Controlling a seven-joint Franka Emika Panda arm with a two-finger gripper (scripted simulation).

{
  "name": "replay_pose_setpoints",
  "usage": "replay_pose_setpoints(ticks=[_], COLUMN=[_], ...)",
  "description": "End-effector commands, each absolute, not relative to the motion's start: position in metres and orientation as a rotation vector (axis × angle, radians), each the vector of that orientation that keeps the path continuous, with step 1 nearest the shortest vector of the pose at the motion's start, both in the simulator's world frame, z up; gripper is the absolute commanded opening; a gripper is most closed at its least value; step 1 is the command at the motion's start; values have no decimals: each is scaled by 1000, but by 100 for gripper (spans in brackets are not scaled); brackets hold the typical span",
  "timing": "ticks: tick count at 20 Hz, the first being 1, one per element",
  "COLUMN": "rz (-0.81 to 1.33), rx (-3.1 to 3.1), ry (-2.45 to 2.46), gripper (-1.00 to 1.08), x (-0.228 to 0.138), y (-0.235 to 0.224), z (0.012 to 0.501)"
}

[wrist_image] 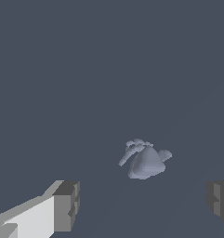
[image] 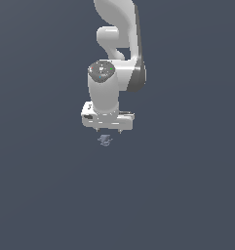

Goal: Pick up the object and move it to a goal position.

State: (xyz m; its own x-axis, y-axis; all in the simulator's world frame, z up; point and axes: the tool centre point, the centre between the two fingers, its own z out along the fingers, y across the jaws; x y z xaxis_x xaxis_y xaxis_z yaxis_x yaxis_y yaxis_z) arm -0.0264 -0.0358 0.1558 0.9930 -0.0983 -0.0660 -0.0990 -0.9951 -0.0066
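The object [image: 105, 140] is a tiny bluish-grey lumpy item lying on the dark grey floor. In the wrist view the object [wrist_image: 144, 160] shows as a rounded lump with small curled prongs. My white gripper [image: 109, 130] hangs straight down just above it, a little toward the exterior view's right of it. The jaws stand wide apart and hold nothing. In the wrist view one fingertip [wrist_image: 66, 206] and the other fingertip [wrist_image: 219, 201] flank an empty gap [wrist_image: 142, 203], with the object lying apart from both.
The white arm [image: 118, 44] rises from the gripper out of the exterior view's top. The floor [image: 41, 195] is plain dark grey, with no other objects or markers showing.
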Motion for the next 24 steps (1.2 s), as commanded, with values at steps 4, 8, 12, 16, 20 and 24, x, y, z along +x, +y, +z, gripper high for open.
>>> replay_pose_setpoints(ticks=[4, 8, 12, 16, 20, 24], rz=[91, 77, 59, 40, 25, 13], rx=[-3131, -3132, -3127, -3115, -3099, -3083], ry=[54, -59, -206, -363, -495, -594], gripper=[100, 100, 100, 100, 100, 100], x=[-29, -31, -35, -40, -44, -47], y=[-40, -44, -49, -54, -58, -61], z=[147, 138, 126, 113, 103, 96])
